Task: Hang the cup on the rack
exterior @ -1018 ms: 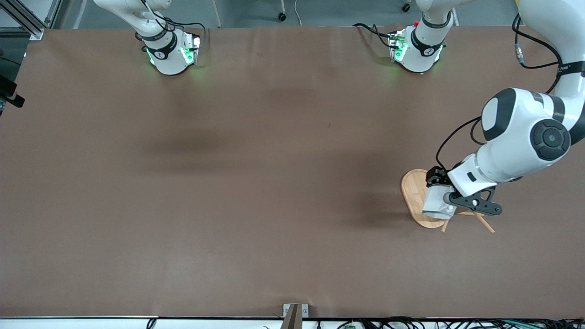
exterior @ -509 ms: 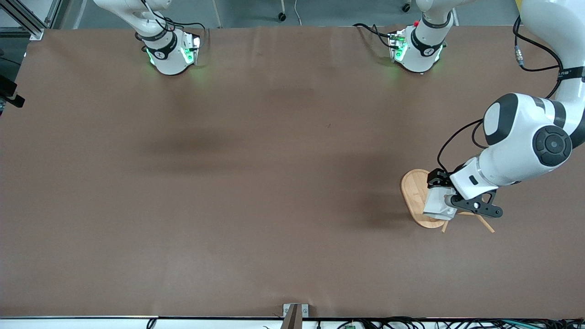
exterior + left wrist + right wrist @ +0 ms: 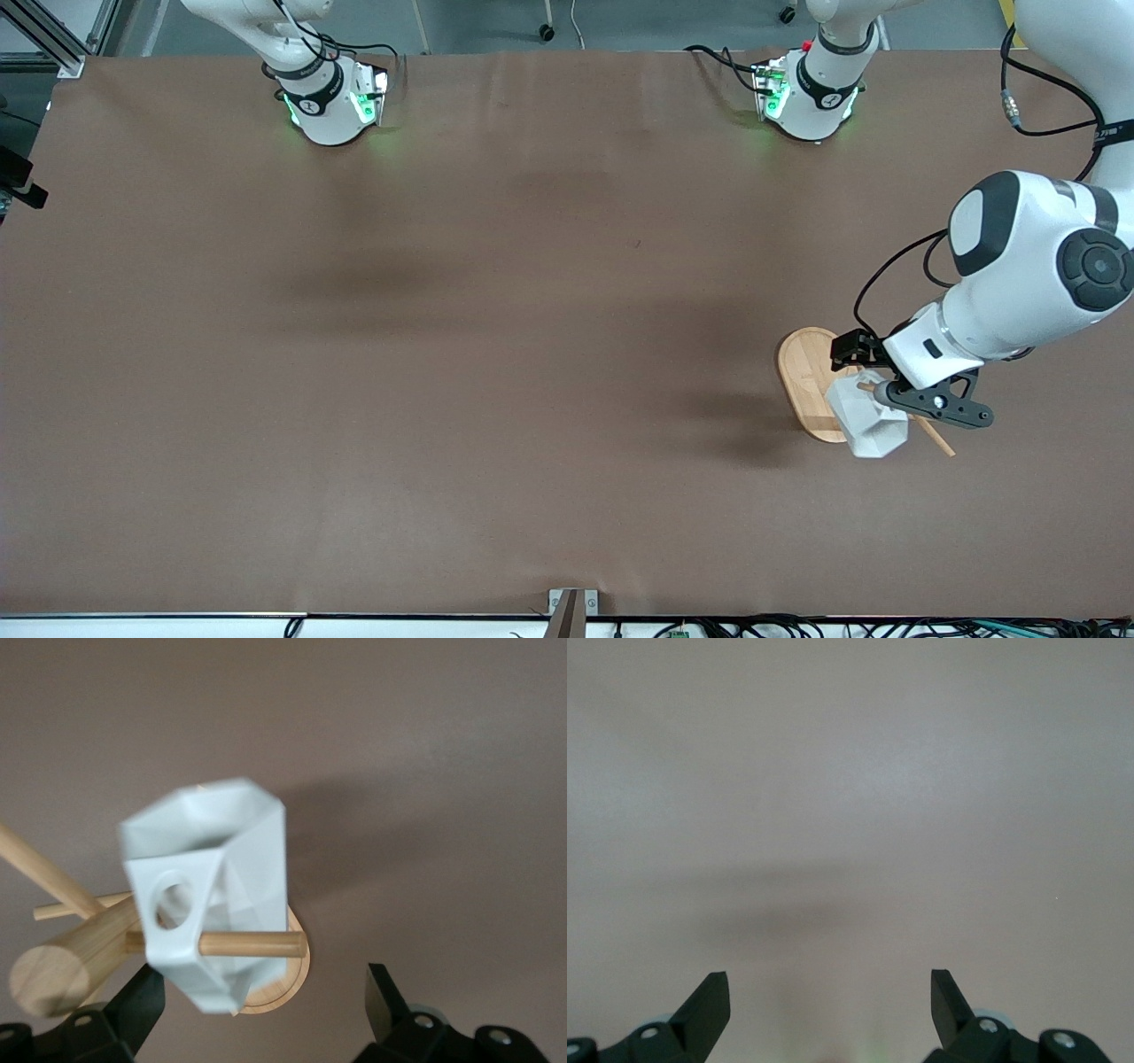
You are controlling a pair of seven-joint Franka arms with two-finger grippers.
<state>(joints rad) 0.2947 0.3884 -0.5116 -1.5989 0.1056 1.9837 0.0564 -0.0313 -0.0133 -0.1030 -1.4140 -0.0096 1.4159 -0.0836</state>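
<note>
The white faceted cup (image 3: 868, 427) hangs tilted on a thin peg (image 3: 252, 944) of the bamboo rack (image 3: 802, 377), over the part of the oval base nearer to the front camera. In the left wrist view the cup (image 3: 221, 895) is blurred, and the peg crosses at its pierced handle beside the round post (image 3: 53, 970). My left gripper (image 3: 877, 377) is above the rack. Its fingers (image 3: 385, 1001) stand wide apart on either side of the cup and do not grip it. My right gripper (image 3: 830, 997) is open and empty over bare table; it is out of the front view.
The brown table mat (image 3: 496, 354) is bare apart from the rack. Another peg (image 3: 937, 438) sticks out toward the left arm's end. The two arm bases (image 3: 330, 102) stand along the table edge farthest from the front camera.
The left gripper has let go of the cup. The cup has dropped and swung on the peg toward the front camera. The left arm has drawn back slightly toward its own end of the table.
</note>
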